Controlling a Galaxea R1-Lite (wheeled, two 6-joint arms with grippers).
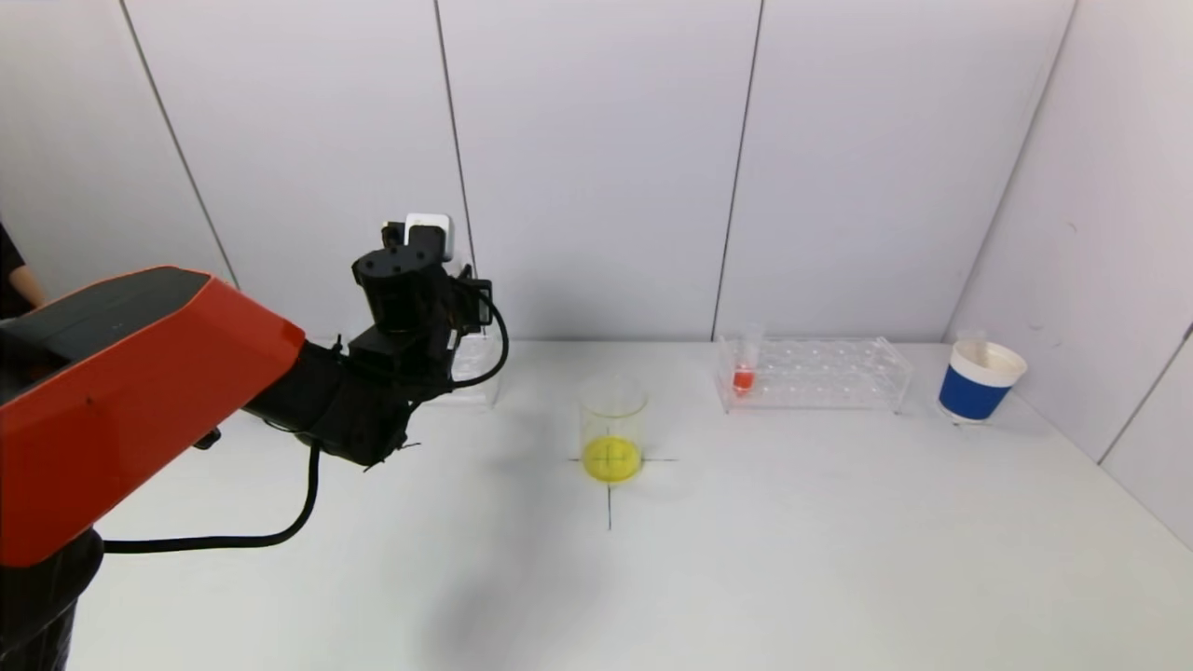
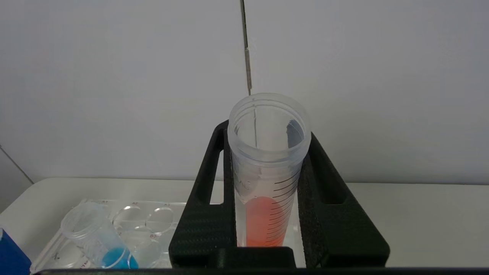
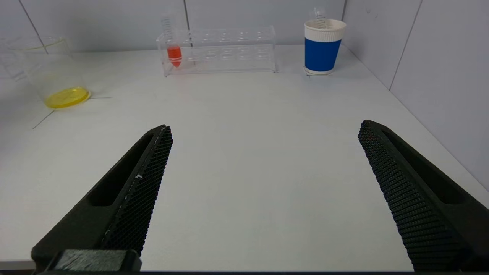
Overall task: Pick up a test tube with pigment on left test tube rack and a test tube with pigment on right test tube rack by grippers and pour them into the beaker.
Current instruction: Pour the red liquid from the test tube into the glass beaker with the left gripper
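Note:
My left gripper (image 2: 267, 133) is shut on an upright clear test tube (image 2: 267, 168) with orange-red pigment at its bottom. In the head view the left arm's wrist (image 1: 410, 298) hangs over the clear left rack (image 1: 477, 373) at the back of the table. That left rack (image 2: 133, 217) also holds a tube with blue pigment (image 2: 110, 248). The glass beaker (image 1: 612, 429), with yellow liquid in it, stands on a cross mark at mid-table. The right rack (image 1: 820, 373) holds one tube with red pigment (image 1: 744, 368). My right gripper (image 3: 265, 130) is open over bare table and holds nothing.
A blue and white paper cup (image 1: 979, 380) stands right of the right rack, near the side wall. White wall panels close the back and the right side of the table. A blue object (image 2: 9, 256) shows beside the left rack.

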